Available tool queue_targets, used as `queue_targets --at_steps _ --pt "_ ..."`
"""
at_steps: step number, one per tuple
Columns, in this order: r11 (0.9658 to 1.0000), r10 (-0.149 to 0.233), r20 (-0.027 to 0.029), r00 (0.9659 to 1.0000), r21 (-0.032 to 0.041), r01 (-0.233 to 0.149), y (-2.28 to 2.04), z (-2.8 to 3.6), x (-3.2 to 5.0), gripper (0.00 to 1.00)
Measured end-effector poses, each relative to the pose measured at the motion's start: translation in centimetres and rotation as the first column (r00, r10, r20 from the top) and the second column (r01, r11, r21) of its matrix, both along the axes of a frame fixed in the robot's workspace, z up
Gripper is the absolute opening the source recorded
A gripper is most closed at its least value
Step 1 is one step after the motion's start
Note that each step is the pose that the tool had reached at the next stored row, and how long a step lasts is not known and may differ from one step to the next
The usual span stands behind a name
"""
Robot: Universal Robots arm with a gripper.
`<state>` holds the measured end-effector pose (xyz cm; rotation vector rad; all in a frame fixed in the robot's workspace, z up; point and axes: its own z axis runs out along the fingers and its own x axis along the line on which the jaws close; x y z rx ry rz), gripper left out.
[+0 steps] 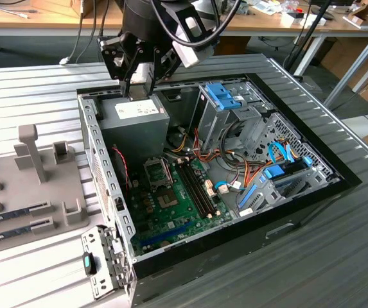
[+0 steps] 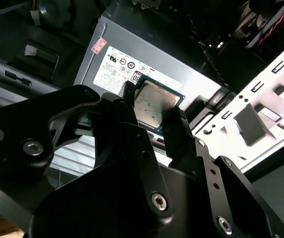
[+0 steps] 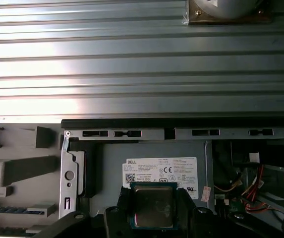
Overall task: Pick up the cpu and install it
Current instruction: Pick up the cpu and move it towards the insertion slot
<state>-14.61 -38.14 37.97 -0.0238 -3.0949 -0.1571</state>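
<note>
Carrying this well calls, I judge, for a light, steady squeeze on the edges alone, keeping the chip level. The claw (image 1: pixel 137 82) is clamped on the cpu (image 3: pixel 153 206), above the matte grey power supply (image 1: pixel 135 117) at the open case's (image 1: pixel 100 168) far end. The chip is a flat square with a brushed silver lid and a green rim; the surface (image 1: pixel 29 96) is ribbed metal.

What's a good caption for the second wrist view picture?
The gripper holds the cpu over the grey power supply.

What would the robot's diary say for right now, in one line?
hand: shut on cpu | cpu: in air over power supply | install: not done yet
</note>
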Motion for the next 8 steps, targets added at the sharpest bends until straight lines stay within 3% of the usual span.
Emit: queue_targets --at_steps 8 --pt "1.0 0.0 0.0 1.0 0.0 0.0 0.0 -0.07 0.63 0.47"
